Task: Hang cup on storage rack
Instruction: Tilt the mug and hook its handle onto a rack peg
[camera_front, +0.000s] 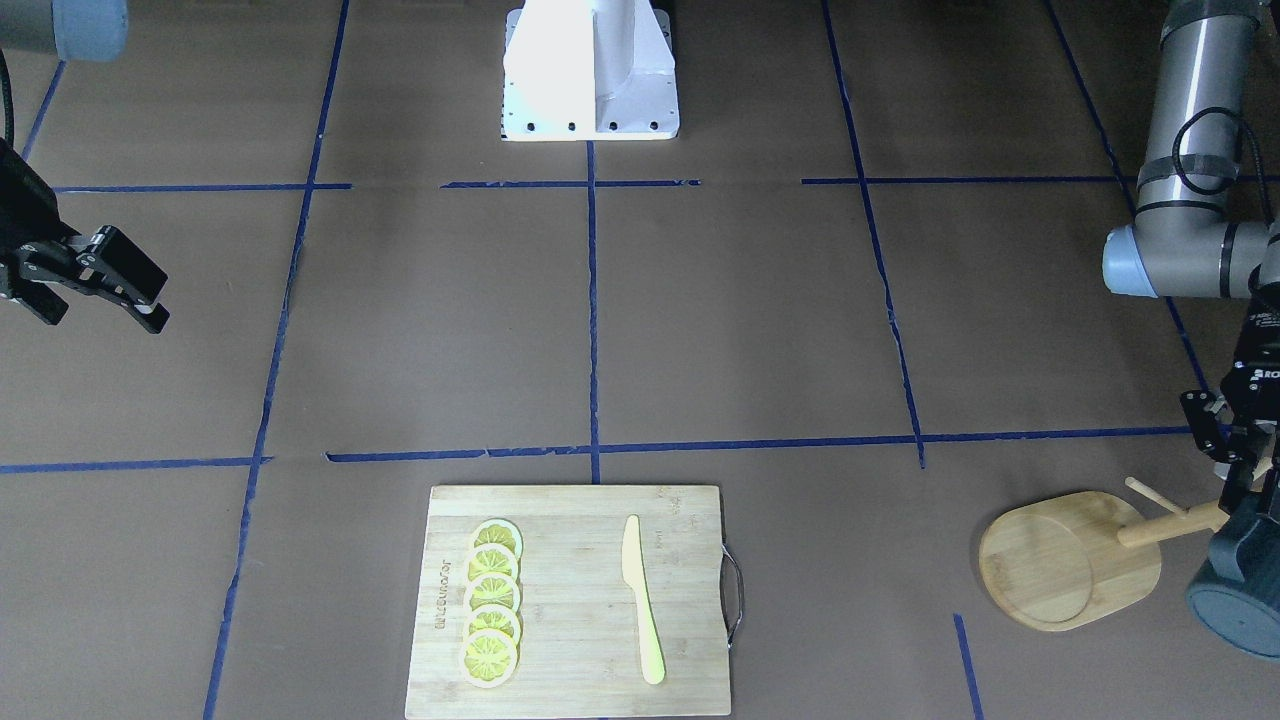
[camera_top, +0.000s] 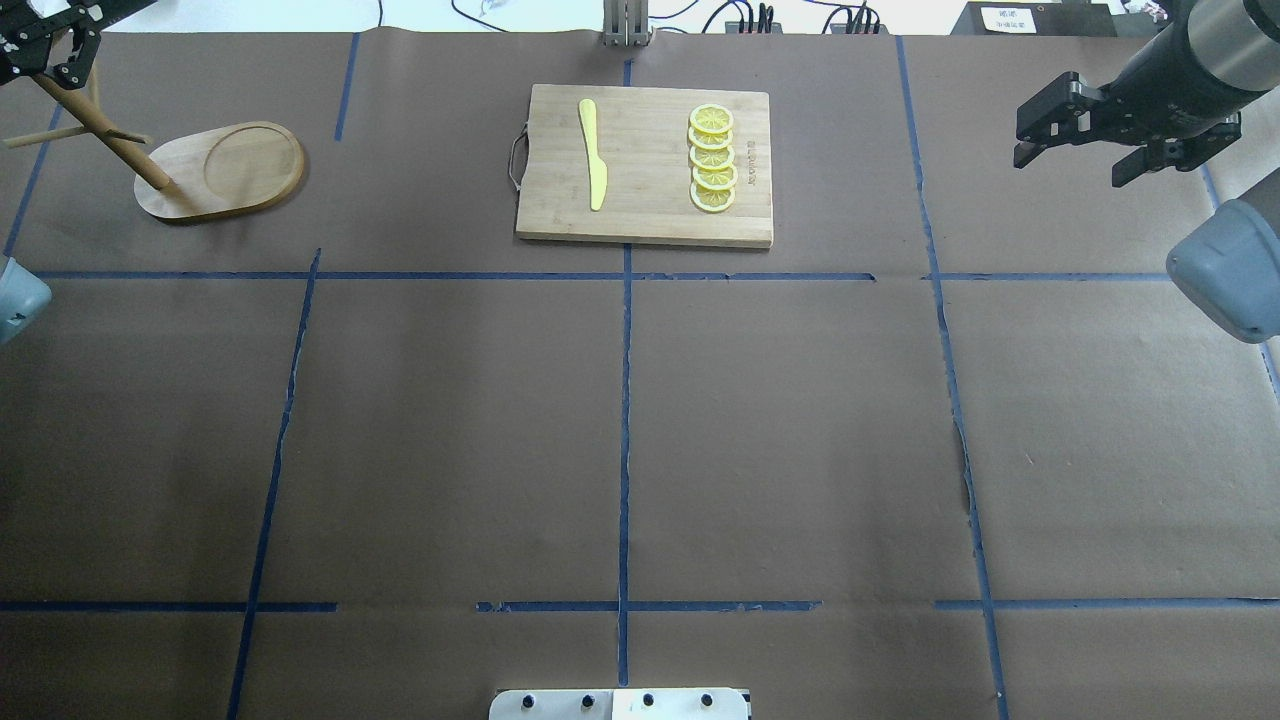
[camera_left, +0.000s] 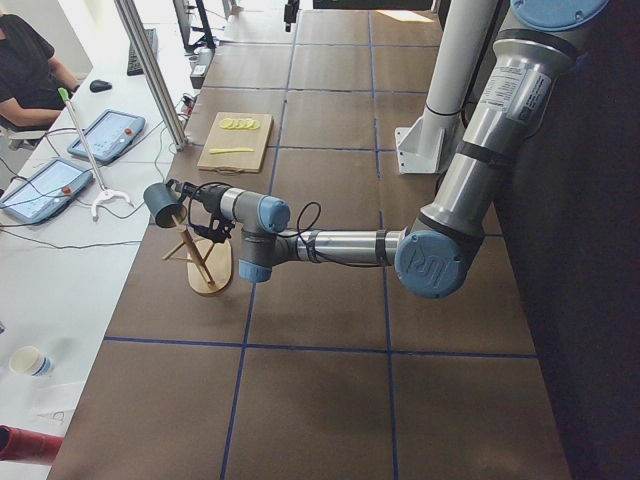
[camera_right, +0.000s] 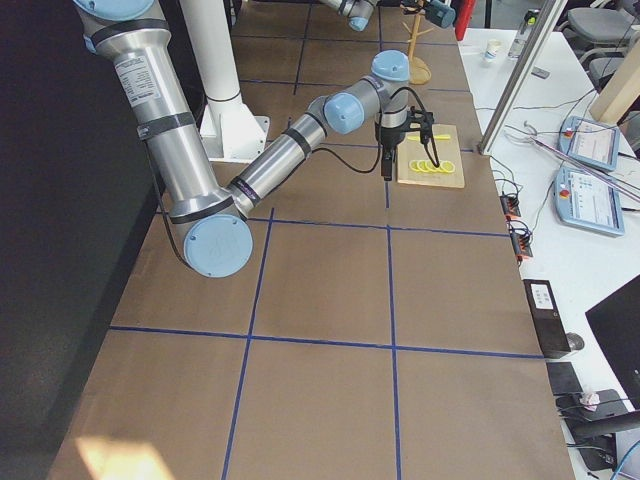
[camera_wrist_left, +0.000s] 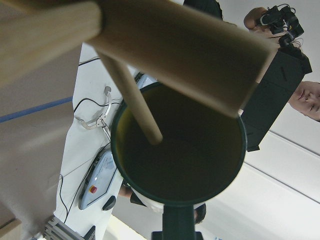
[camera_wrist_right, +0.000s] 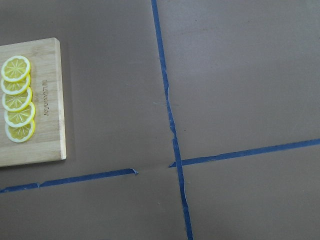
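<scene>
The cup (camera_wrist_left: 190, 165) is held in the left claw (camera_front: 1238, 470), a peg (camera_wrist_left: 132, 97) of the rack (camera_front: 1070, 560) pointing into its mouth. It is looking hard, slick, breakable: hold the rim or handle

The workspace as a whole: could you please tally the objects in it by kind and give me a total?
cup: 1
storage rack: 1
cutting board: 1
lemon slices: 5
knife: 1
Total: 9
</scene>
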